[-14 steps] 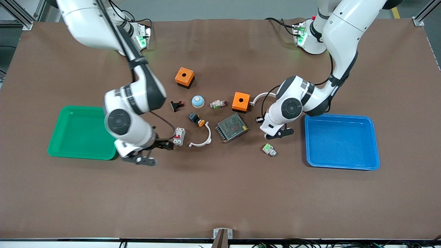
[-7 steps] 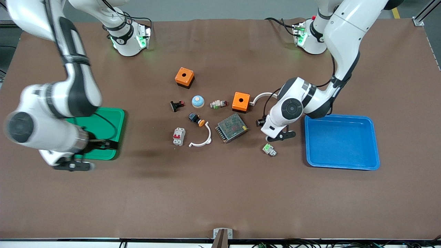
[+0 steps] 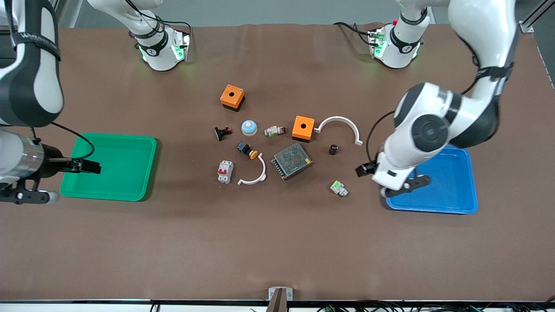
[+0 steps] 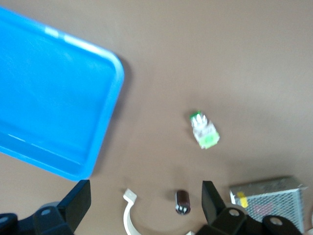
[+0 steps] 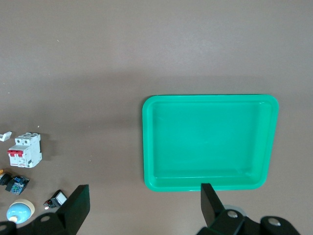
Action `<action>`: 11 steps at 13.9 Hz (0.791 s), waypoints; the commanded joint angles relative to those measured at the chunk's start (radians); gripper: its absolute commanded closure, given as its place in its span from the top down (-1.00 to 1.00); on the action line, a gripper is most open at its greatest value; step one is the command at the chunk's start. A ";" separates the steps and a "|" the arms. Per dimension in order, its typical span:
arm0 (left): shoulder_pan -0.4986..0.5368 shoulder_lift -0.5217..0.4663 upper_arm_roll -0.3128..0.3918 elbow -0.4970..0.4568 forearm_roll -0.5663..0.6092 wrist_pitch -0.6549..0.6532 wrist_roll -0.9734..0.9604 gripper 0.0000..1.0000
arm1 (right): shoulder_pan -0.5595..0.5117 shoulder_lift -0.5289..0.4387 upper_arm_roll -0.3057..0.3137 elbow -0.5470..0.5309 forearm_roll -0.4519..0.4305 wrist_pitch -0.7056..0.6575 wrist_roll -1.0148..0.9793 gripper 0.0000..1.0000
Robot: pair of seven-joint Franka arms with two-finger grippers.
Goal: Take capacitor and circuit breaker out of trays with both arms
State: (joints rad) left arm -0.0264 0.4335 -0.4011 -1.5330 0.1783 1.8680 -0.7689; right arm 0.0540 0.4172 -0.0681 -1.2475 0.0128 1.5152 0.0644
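The capacitor [image 3: 333, 149] lies on the table between the orange box and the blue tray [image 3: 470, 182]; it also shows in the left wrist view [image 4: 182, 201]. The breaker [image 3: 225, 171] stands on the table near the middle and also shows in the right wrist view [image 5: 23, 151]. My left gripper [image 3: 406, 184] is open and empty, up over the blue tray's rim [image 4: 105, 112]. My right gripper [image 3: 26, 197] is open and empty, up in the air beside the green tray [image 3: 149, 169], whose rim shows in its wrist view [image 5: 145, 142].
Two orange boxes [image 3: 232, 96] [image 3: 303, 127], a mesh-covered box [image 3: 292, 160], two white arcs [image 3: 338, 125] [image 3: 253, 173], a white-and-green block [image 3: 338, 188], an orange-capped push button [image 3: 247, 150], a red-tipped black part [image 3: 223, 132] and a blue dome [image 3: 249, 127] crowd the middle.
My right gripper swung from beside the breaker out to the green tray, empty. My left gripper moved from the capacitor to the blue tray, empty. Both parts stayed on the table.
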 commanded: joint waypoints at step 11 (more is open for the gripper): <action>-0.009 -0.341 0.183 0.037 -0.081 -0.272 0.532 1.00 | -0.026 -0.072 0.025 -0.004 0.006 -0.041 -0.072 1.00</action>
State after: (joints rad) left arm 0.0027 0.1491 -0.3025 -1.4795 0.1556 1.6417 -0.3188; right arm 0.0454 0.3885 -0.0590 -1.2142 0.0141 1.4808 0.0167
